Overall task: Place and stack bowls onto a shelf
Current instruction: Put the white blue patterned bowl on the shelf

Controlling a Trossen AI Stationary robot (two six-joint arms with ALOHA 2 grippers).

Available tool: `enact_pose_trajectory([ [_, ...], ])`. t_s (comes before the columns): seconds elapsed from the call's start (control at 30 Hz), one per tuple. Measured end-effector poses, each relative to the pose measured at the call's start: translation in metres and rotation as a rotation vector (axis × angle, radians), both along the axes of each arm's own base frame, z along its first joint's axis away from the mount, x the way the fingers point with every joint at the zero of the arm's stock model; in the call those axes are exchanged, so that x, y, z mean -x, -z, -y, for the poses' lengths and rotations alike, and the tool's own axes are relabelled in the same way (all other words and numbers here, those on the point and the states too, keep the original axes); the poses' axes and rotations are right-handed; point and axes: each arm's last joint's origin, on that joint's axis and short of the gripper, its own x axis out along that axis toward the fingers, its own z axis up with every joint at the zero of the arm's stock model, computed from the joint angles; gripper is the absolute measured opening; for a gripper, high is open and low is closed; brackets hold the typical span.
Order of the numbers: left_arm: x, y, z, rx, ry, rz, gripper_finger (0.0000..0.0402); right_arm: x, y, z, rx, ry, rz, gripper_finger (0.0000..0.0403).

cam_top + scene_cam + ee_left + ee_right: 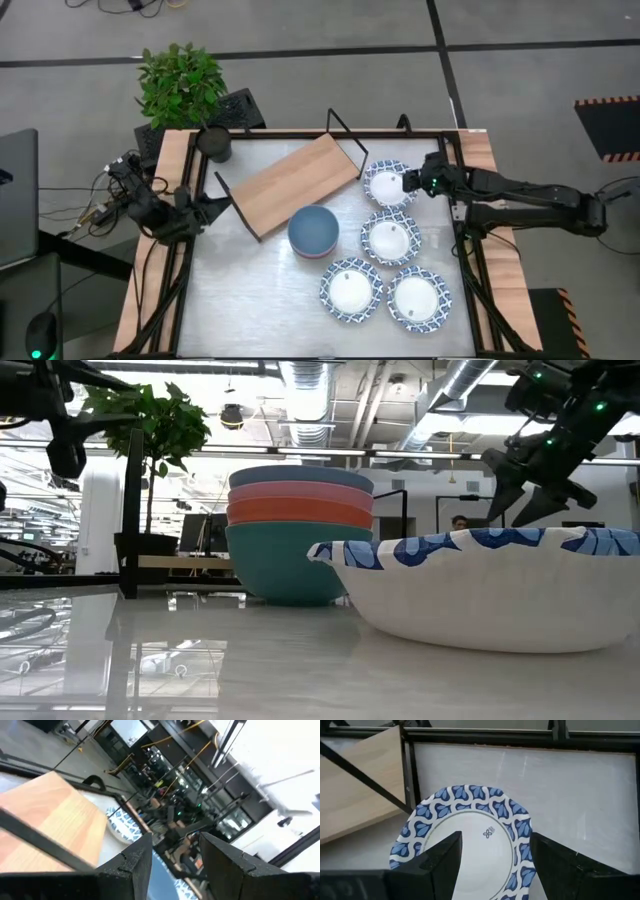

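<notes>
With the light-wood board shelf [296, 183] bare and 4 blue-rimmed white bowls [389, 184] unplaced, the right gripper [407, 184] hovers part open, empty.

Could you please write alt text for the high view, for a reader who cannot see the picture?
Seen from above, the right tool hovers open over one of four blue-rimmed bowls on the table. A wooden shelf lies angled beside a stack of plain bowls; the left arm waits at the left edge.
</notes>
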Motion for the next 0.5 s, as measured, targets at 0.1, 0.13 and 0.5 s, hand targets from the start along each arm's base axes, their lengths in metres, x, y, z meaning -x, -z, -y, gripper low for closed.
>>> enact_pose_trajectory([
  [0.1, 0.002, -0.005, -0.002, -0.032, -0.002, 0.019, 0.0151, 0.0, 0.0, 0.0, 0.002, 0.0, 0.006, 0.026],
  [0.13, 0.002, -0.006, -0.002, -0.044, 0.002, 0.026, 0.0151, -0.001, -0.001, 0.0, 0.003, 0.0, 0.011, 0.026],
  [0.5, 0.011, -0.048, -0.006, -0.219, 0.159, 0.168, 0.0151, -0.011, -0.058, 0.003, 0.157, -0.193, 0.024, 0.026],
])
